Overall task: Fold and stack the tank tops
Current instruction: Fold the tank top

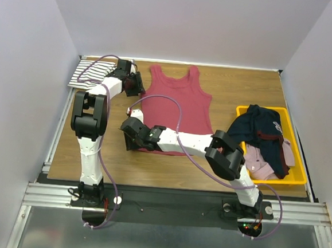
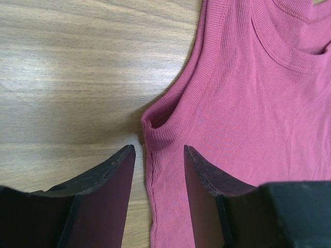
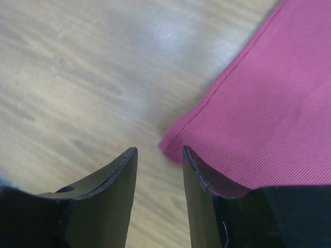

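Top external adds striped top (image 1: 88, 72), yellow bin (image 1: 276, 181), wrists see red top (image 2: 248, 129)

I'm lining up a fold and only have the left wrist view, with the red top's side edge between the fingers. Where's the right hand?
Observer: The right hand is open at the red tank top's near left hem corner, not gripping it.
Operator: Is the top spread flat?
Observer: Yes, flat on the table, neckline at the far side.
Operator: And the striped one?
Observer: The striped tank top sits folded small at the far left corner, left of the left hand.
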You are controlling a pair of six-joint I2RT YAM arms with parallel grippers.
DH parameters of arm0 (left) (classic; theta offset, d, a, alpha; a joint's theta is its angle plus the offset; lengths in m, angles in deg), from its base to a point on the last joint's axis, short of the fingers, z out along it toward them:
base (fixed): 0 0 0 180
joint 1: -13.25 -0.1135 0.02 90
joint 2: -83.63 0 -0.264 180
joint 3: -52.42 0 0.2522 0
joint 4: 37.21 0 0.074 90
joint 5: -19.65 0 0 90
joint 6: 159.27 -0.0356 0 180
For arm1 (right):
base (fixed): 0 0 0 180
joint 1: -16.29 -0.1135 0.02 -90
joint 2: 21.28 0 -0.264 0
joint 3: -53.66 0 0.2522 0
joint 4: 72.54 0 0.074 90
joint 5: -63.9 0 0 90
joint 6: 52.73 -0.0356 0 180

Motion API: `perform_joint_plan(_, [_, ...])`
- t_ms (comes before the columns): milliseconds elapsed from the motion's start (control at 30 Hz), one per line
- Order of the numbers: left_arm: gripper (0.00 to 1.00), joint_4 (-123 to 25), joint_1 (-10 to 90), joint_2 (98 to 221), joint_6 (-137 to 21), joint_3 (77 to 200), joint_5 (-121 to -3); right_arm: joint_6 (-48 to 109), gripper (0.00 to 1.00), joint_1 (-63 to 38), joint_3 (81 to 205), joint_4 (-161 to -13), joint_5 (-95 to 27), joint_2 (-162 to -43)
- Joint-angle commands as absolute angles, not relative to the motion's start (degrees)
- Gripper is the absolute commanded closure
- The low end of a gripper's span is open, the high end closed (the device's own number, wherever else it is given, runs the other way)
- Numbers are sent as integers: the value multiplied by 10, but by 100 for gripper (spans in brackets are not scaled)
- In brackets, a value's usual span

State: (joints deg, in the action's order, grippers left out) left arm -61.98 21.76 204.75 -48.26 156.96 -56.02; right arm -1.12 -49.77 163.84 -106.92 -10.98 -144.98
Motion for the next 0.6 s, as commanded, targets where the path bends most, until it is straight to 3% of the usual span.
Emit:
perform_joint_plan(0, [46, -617, 215, 2052, -494, 1584, -559, -9, 54, -497, 1671, -1069, -58, -1465])
perform_joint_plan(333, [47, -612, 215, 2058, -490, 1586, -550, -4, 55, -507, 1702, -1082, -48, -1506])
perform_joint_plan(567, [48, -617, 215, 2062, -488, 1590, -553, -13, 79, -509, 1660, -1086, -45, -1476])
